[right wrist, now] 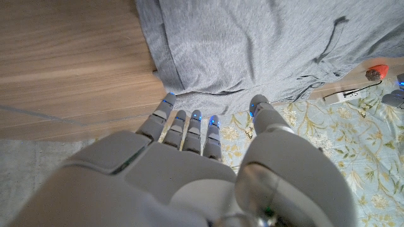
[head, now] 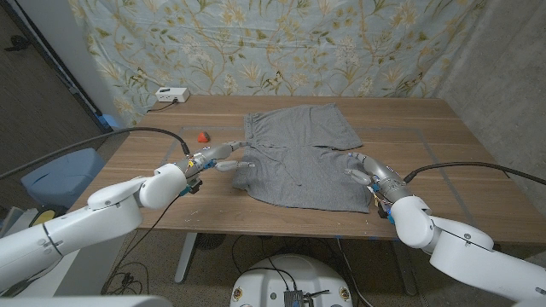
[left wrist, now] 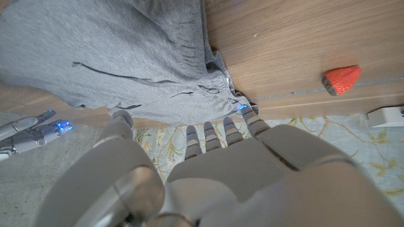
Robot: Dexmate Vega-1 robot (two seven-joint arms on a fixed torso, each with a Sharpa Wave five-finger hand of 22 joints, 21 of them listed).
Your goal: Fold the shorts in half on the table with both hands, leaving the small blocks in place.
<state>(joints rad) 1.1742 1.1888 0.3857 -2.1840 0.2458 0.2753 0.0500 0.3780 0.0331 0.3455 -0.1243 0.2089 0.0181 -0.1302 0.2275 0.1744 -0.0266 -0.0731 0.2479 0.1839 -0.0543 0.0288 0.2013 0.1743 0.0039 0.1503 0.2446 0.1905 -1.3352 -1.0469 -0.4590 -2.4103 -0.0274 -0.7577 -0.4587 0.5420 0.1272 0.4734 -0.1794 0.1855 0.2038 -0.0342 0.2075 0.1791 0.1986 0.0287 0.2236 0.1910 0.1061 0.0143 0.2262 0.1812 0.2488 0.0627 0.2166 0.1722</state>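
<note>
Lying spread in the middle of the wooden table (head: 444,136), the grey cotton shorts (head: 299,158) show a waistband edge with a drawstring toward the robot's left side, and some wrinkles near it. The left hand (head: 223,155) is at this left edge of the shorts, with its fingers stretched out toward the cloth. In the left wrist view the fingers (left wrist: 214,133) stand side by side with small gaps, and the thumb is set apart from them; their tips reach the gathered edge of the fabric, but I cannot tell if they already pinch it. The right hand (head: 365,170) is at the opposite edge of the shorts, on the robot's right. In the right wrist view its fingers (right wrist: 189,126) are also extended, a little apart, the thumb separate, with the tips at the hem; nothing is clamped between them as far as I can see. A small red block (head: 201,136) rests on the table near the left hand, apart from the shorts. A white box with a cable (head: 167,95) sits at the far left corner of the table, before the flowered curtain (head: 281,43).
</note>
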